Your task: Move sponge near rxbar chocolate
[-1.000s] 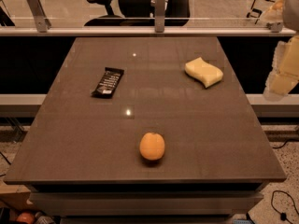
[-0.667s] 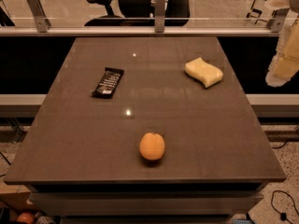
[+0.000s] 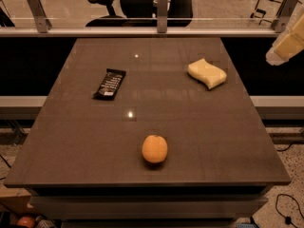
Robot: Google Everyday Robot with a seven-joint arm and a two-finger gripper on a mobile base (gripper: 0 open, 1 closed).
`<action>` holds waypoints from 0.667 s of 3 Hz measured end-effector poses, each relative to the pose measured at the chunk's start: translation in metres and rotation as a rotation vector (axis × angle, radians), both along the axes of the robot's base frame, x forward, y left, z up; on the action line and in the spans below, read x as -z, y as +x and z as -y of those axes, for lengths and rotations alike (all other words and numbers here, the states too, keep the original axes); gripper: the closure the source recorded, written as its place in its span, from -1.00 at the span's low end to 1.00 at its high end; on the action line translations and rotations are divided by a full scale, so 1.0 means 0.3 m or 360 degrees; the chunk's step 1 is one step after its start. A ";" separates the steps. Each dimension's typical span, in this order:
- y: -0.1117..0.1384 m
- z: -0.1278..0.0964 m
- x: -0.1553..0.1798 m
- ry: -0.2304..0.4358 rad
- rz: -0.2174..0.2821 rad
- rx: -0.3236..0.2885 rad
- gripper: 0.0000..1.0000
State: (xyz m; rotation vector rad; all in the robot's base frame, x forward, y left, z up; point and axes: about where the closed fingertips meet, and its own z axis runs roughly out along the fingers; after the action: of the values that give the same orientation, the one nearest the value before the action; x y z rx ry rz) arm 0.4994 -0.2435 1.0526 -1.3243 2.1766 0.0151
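Observation:
The pale yellow sponge (image 3: 207,73) with wavy edges lies on the right rear part of the dark table (image 3: 85,141). The rxbar chocolate (image 3: 109,83), a flat black bar with white lettering, lies on the left side of the table, well apart from the sponge. My gripper (image 3: 286,42) shows as a pale shape at the right edge of the camera view, off the table, to the right of the sponge and above its level. It holds nothing that I can see.
A round orange fruit (image 3: 155,148) sits near the table's front, in the middle. A glass railing with metal posts (image 3: 162,6) runs behind the table. An office chair (image 3: 107,6) stands beyond it.
The pale gripper at the right edge has moved upward and a little to the right. The sponge, the bar and the orange have not moved.

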 end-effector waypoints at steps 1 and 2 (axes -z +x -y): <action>0.032 0.019 -0.023 0.0220 0.0091 0.0225 -1.00; 0.072 0.058 -0.046 0.0374 0.0160 0.0498 -1.00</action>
State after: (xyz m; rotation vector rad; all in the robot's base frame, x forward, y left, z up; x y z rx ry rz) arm 0.5212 -0.2610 1.0666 -0.8300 2.1956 0.0781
